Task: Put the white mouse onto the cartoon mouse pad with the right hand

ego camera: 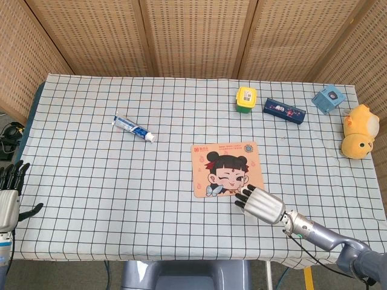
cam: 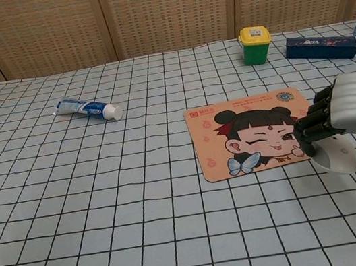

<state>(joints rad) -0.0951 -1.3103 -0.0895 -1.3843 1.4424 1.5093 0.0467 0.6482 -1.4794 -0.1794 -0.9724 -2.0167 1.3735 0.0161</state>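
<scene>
Two hands show, one at each side. Far left in the head view, the left hand (ego camera: 8, 196) sits off the table's (ego camera: 91, 181) edge, its dark fingers apart and holding nothing; its arm is cut off by the frame, and the chest view does not show it. Moving right, a toothpaste tube (cam: 87, 109) lies on the checked cloth, well apart from the rest. Near the middle lies the cartoon mouse pad (cam: 243, 132), flat, its near right corner hidden behind the right hand's fingers (cam: 310, 123). Behind it stand a yellow-lidded green tub (cam: 255, 45) and a dark blue box (cam: 321, 46). The right hand (cam: 350, 121) is clamped over the white mouse (cam: 336, 156); only the mouse's lower body shows under the palm in the chest view, and the head view hides it wholly. The mouse sits at the pad's near right corner; whether it touches pad or cloth cannot be told. At far right a light blue box (ego camera: 329, 99) and a yellow plush toy (ego camera: 359, 131) sit by the edge.
</scene>
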